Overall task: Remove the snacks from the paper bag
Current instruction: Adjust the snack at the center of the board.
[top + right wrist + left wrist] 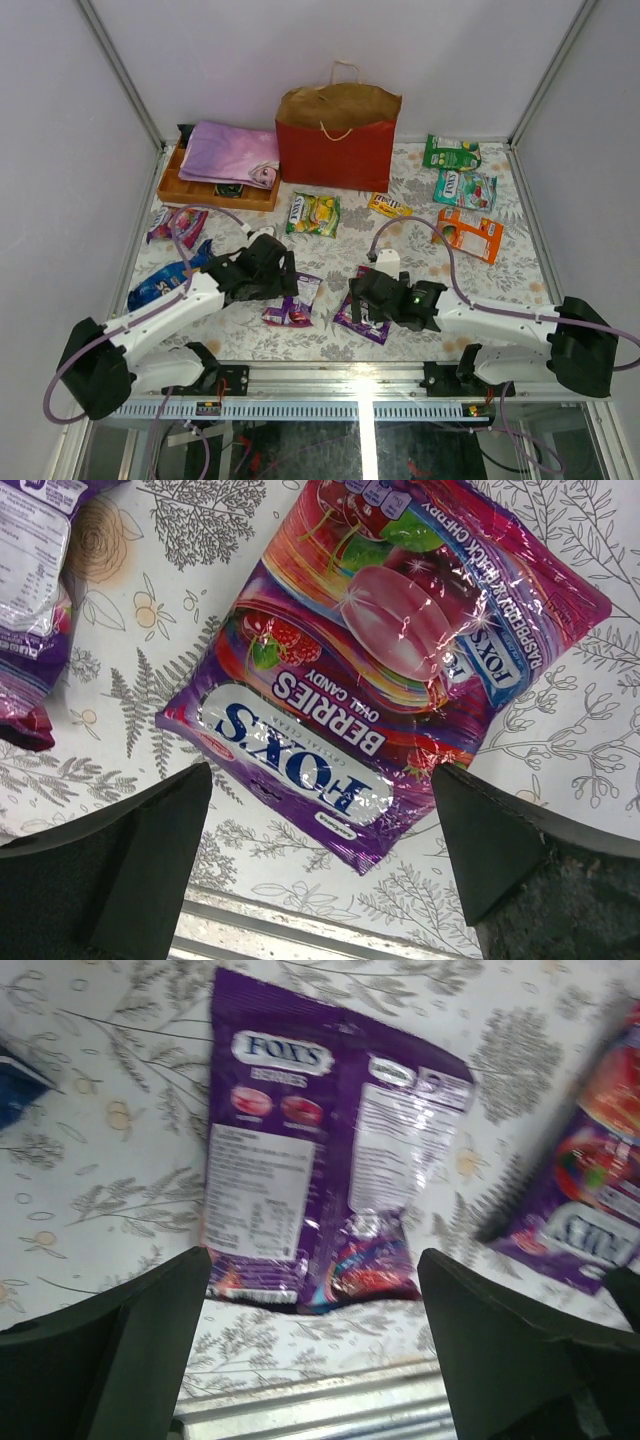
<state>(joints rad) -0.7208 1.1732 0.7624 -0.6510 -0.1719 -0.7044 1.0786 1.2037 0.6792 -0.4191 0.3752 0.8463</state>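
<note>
The red paper bag (pixel 335 150) stands upright at the back of the table. Snack packets lie scattered on the cloth: a blue Doritos bag (pixel 165 283), a green-yellow pack (pixel 314 213), an orange pack (pixel 470 234) and others. My left gripper (pixel 283 288) (pixel 312 1290) is open and empty, hovering over a purple Fox's pack (pixel 293 300) (pixel 320 1150) that lies back side up. My right gripper (pixel 367 305) (pixel 322 800) is open and empty above a second purple Fox's Berries pack (pixel 360 318) (pixel 390 650), which also shows in the left wrist view (pixel 590 1210).
An orange wooden tray (pixel 215 190) holding a folded pink-purple cloth (pixel 230 152) sits at the back left. Two green packs (pixel 451 152) (pixel 465 189) lie at the back right. The metal table rail (pixel 360 375) runs just below both grippers. Walls close in on both sides.
</note>
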